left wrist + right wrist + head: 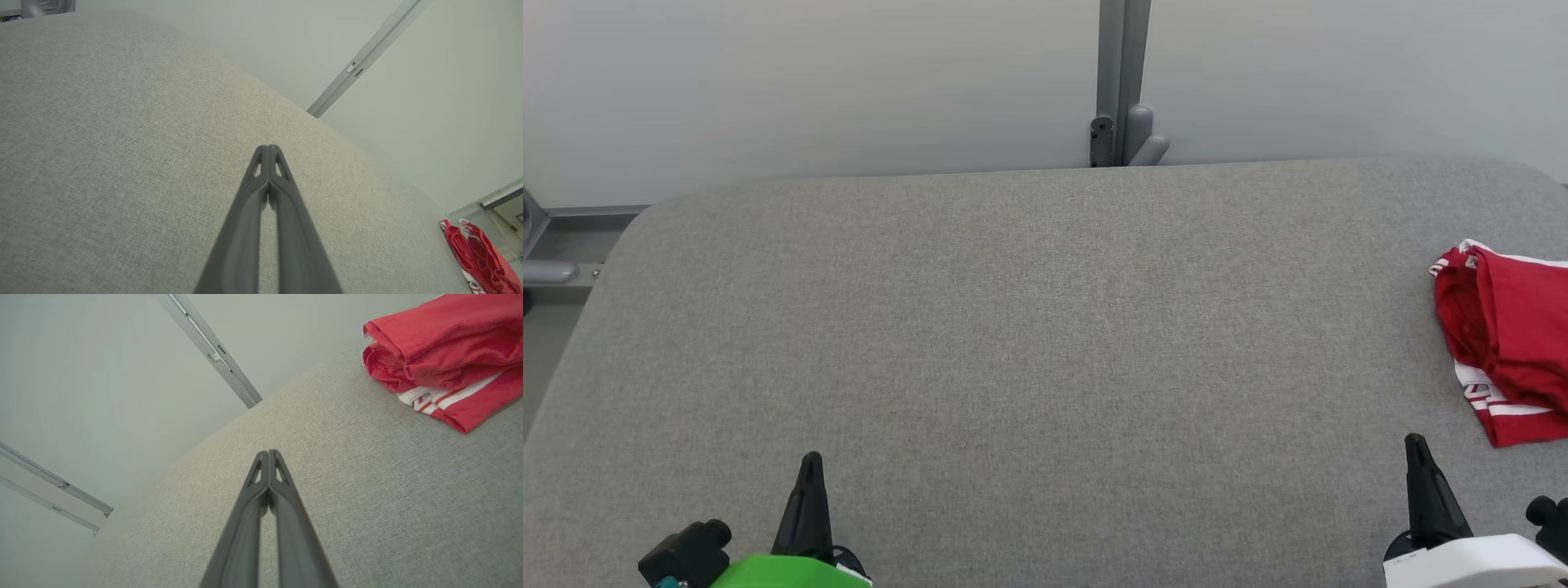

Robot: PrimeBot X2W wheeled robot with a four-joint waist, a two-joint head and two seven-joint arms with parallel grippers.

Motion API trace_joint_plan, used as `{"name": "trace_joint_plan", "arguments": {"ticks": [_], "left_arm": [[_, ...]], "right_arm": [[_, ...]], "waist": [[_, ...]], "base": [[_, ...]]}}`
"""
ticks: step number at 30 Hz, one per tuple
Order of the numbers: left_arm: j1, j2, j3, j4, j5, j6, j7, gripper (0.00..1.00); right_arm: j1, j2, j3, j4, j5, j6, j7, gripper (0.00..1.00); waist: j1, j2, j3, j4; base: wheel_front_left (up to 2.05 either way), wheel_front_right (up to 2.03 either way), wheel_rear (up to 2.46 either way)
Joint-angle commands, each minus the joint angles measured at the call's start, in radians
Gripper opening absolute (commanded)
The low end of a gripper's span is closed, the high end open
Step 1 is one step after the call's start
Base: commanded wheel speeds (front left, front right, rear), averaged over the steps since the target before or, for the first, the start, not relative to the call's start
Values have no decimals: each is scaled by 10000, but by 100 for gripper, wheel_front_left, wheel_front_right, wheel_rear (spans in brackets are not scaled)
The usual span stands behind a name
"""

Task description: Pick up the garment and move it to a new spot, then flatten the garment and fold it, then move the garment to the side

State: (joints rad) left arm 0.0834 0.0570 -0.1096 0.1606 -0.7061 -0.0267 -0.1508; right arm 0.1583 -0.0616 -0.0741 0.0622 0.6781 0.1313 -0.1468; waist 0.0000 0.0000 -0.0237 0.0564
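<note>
Head view, taken from left to right: the left gripper (810, 459) sits low at the near edge of the grey cloth-covered table (1045, 327). Its two dark fingers are pressed together into a single point and hold nothing, and its tip is over bare cloth. Ahead of it and off to its right, past the table's far edge, a grey post (1123, 73) runs up the pale wall (768, 82).

Farther right, the right gripper (1416, 443) also stands at the near edge, its fingers likewise closed tip to tip and empty. The garment (1511, 351), red with white stripes, lies in a folded bundle on the table. It is just ahead of the right gripper and a little to its right, not touching it, and part of it is cut off by the picture's right edge. From the left gripper it is well apart, far off to that gripper's right.

Left wrist view: the left gripper's fingers (241, 228) meet at the tips over plain grey cloth. The garment (474, 253) shows small, far out to the right of the fingers near the table's edge.

Right wrist view: the right gripper's fingers (241, 531) are together at the tips. The garment (445, 355) lies ahead and to the right of them, near, with a strip of bare cloth between. Its red folds lie on top, and a white-striped layer shows at the lower edge.
</note>
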Motion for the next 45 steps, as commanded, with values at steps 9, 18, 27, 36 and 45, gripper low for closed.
{"name": "trace_joint_plan", "arguments": {"ticks": [9, 18, 27, 36, 45], "left_arm": [[-455, 84, 155, -82, -1394, -206, 306, 0], [-589, 77, 273, -40, -2524, -329, 597, 0], [-717, 64, 383, 1, -3561, -448, 872, 0], [-837, 47, 491, 40, -4507, -548, 1120, 0], [-939, 28, 598, 74, -5375, -645, 1355, 0]], "right_arm": [[-264, -78, -197, -153, 1448, -3, 384, 0], [-327, -59, -352, -150, 2638, -3, 721, 0], [-383, -34, -503, -146, 3715, -4, 1040, 0], [-440, -10, -646, -144, 4712, -3, 1340, 0], [-493, 14, -780, -140, 5616, -3, 1615, 0]], "waist": [[0, 0, 27, -52], [0, 0, 55, -105], [0, 0, 82, -158], [0, 0, 110, -212], [0, 0, 137, -265]], "base": [[0, 0, 0], [0, 0, 0], [0, 0, 0], [0, 0, 0], [0, 0, 0]]}}
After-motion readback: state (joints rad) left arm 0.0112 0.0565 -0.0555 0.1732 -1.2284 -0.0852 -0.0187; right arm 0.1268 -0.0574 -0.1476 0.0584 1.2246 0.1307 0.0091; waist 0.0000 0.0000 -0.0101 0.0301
